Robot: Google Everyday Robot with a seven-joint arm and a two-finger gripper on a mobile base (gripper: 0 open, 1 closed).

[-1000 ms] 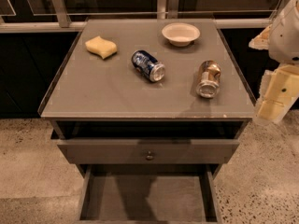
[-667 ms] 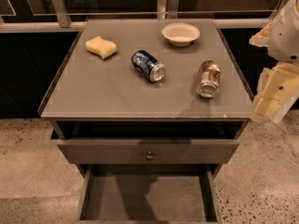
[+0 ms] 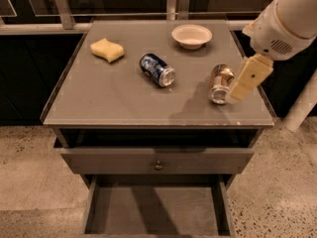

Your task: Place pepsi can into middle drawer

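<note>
The pepsi can (image 3: pixel 157 69), dark blue with silver ends, lies on its side near the middle of the cabinet top (image 3: pixel 114 98). The middle drawer (image 3: pixel 156 209) is pulled open at the bottom of the view; its flat grey floor holds nothing. My gripper (image 3: pixel 241 88), cream-coloured, hangs from the white arm (image 3: pixel 287 21) at the right, over the top's right edge. It is right beside a brown-gold and silver can (image 3: pixel 220 83) and well to the right of the pepsi can.
A yellow sponge (image 3: pixel 107 49) lies at the back left of the top and a white bowl (image 3: pixel 191 35) at the back. The drawer with a round knob (image 3: pixel 158 164) sits slightly out above the open drawer. Speckled floor surrounds the cabinet.
My arm and gripper have moved left, from beyond the cabinet's right edge to beside the brown-gold can. The cans and drawers have not moved.
</note>
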